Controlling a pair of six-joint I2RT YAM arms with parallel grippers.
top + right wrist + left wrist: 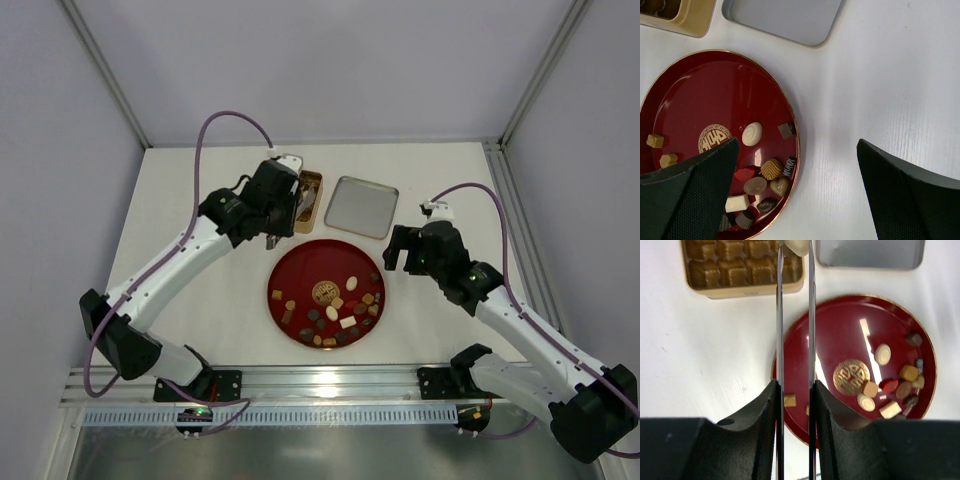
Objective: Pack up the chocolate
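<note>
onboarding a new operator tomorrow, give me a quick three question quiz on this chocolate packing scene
1. True or false: the right end effector is shut on a sweet.
2. What is pinched in the left end effector by the square gold tin? A) a dark brown square sweet B) a cream-white sweet C) a red sweet
3. Fill in: in the top view, the flat silver metal lid lies to the ____ of the gold tin.

Key
1. False: it hangs open and empty over the white table, beside the round dark-red plate.
2. B
3. right
</note>
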